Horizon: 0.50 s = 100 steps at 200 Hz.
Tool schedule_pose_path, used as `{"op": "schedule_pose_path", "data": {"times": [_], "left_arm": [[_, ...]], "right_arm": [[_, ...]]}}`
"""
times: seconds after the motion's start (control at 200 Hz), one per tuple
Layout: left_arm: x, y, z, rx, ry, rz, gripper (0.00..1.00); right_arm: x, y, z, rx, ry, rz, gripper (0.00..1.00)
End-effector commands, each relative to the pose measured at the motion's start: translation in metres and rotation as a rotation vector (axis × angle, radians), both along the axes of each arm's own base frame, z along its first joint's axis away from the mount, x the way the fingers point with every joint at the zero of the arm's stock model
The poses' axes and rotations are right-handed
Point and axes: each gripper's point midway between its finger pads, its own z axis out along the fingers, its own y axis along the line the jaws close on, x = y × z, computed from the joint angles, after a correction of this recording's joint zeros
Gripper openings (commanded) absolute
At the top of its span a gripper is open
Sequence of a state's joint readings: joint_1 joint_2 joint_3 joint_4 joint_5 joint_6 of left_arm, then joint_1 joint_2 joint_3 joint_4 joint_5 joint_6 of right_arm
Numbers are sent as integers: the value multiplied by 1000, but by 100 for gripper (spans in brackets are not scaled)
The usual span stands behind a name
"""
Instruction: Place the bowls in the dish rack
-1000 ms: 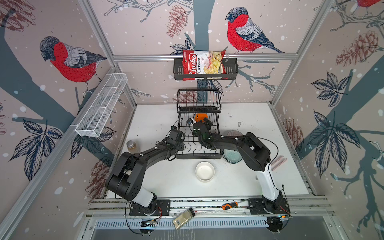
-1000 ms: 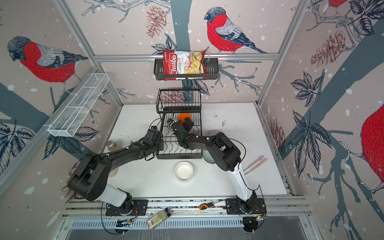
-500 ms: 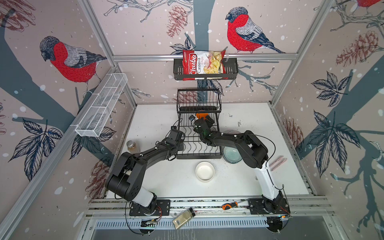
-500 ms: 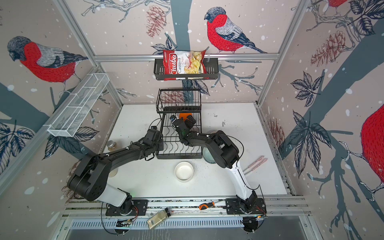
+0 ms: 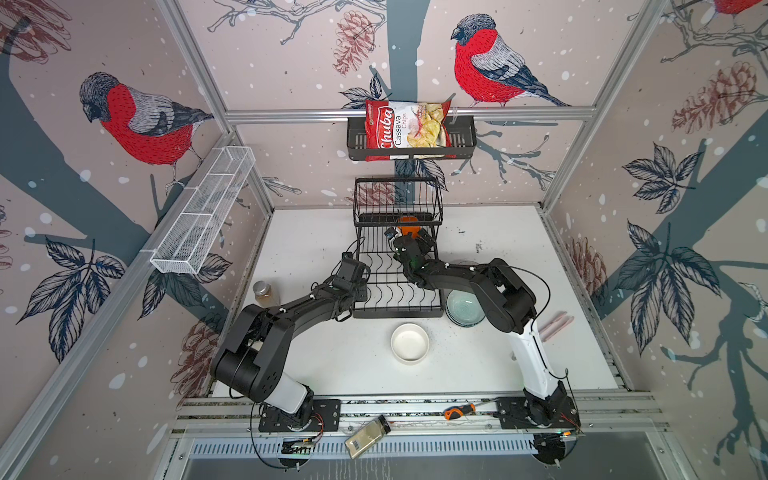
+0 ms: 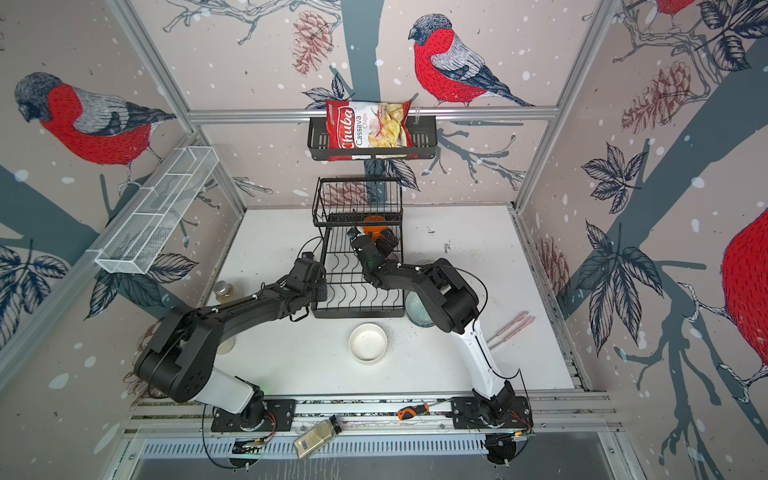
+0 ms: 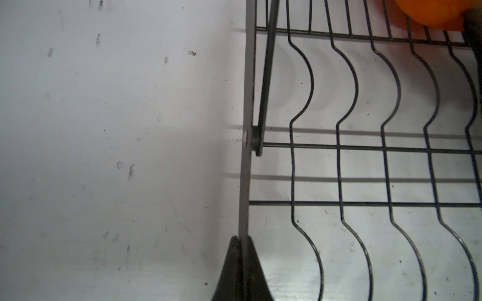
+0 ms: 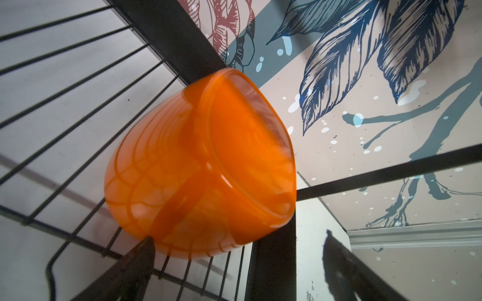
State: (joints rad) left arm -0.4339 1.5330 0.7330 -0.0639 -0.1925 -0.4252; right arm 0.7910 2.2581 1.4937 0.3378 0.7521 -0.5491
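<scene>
Right gripper (image 8: 238, 235) spread wide at the orange bowl (image 8: 198, 166); left gripper (image 7: 242, 250) pinched on the dish rack (image 5: 397, 291).
The orange bowl lies tipped on its side on the rack's lower grid, just ahead of the right gripper, with one fingertip (image 8: 144, 250) right at its base and the other apart from it. The left gripper's fingers close on the flat side rail at the rack's edge. A white bowl (image 5: 409, 343) and a mint-green bowl (image 5: 463, 309) sit on the table (image 5: 332, 353), well behind the right gripper and outside the rack.
</scene>
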Motion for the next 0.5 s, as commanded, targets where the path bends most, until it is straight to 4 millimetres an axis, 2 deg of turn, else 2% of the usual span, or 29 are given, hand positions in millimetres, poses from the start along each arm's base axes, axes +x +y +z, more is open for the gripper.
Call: {"op": "schedule_pose_path", "data": {"times": [0.0,0.275,0.405,0.495], "left_arm": [[-30,11,-25,22,148,40,0],[-26,10,-21,21,139,43,0],[-25,10,-20,17,136,43,0],[-24,10,-19,19,133,43,0]], "right_arm": [[2,-2,3,28,-16,-26,100],[-17,11,24,95,-16,20,100],[-38,18,35,132,-12,65,100],[-51,19,33,138,15,84,99]]}}
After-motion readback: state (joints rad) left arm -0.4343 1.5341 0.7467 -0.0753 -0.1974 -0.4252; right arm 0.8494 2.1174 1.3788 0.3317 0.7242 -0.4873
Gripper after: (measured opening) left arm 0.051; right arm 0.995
